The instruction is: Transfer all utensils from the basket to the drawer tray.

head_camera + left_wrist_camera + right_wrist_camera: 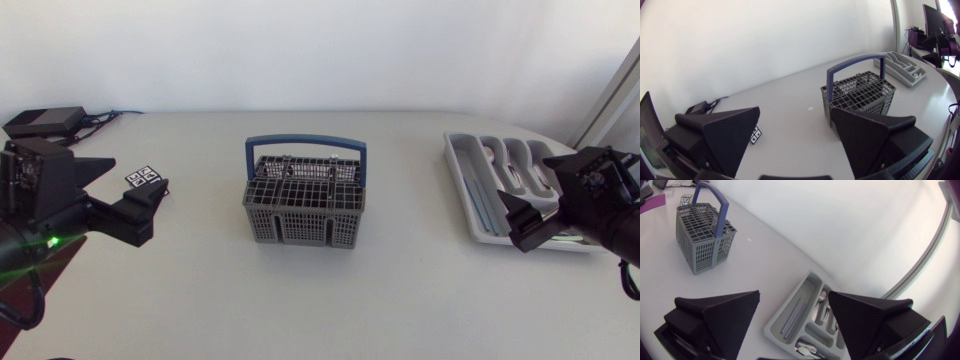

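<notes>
Tabletop (400, 290) bears one basket (300, 225), one tray (458, 170), two spread hands (795, 112) (794, 294).

Basket (304, 205) mid-table; drawer tray (478, 205) at its right

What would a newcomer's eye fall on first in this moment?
First, the grey basket with its upright blue handle, alone in the middle of the table, with no utensil showing above its rim. Next, the drawer tray at the right side, with utensils already lying in its compartments. The left arm and the right arm flank the scene, jaws wide open and empty.
</notes>
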`<move>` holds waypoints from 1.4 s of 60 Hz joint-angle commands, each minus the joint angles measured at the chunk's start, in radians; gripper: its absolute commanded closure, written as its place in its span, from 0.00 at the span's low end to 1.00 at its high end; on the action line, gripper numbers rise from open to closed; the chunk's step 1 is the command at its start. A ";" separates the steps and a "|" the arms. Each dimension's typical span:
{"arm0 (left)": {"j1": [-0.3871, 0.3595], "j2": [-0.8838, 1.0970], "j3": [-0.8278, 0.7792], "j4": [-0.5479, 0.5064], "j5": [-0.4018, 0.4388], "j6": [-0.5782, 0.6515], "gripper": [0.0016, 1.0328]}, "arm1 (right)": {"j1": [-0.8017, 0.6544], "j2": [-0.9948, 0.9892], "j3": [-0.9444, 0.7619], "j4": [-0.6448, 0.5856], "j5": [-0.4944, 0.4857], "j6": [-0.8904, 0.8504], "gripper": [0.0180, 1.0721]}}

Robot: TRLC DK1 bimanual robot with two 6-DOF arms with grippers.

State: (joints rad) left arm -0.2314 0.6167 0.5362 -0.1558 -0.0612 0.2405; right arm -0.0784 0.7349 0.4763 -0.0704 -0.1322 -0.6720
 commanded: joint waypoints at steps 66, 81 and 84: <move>0.221 -0.583 -0.508 0.148 0.057 -0.226 0.05 | 0.100 -0.537 -0.367 0.070 0.162 0.506 0.05; 0.231 -0.617 -0.536 0.156 0.061 -0.241 0.07 | 0.086 -0.666 -0.438 0.070 0.142 0.614 0.05; 0.231 -0.617 -0.536 0.156 0.061 -0.241 0.07 | 0.083 -0.690 -0.452 0.070 0.139 0.635 0.05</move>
State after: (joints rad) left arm -0.0074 0.0063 0.0433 0.0002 -0.0044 0.0250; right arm 0.0135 0.0811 0.0643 -0.0174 0.0166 -0.0998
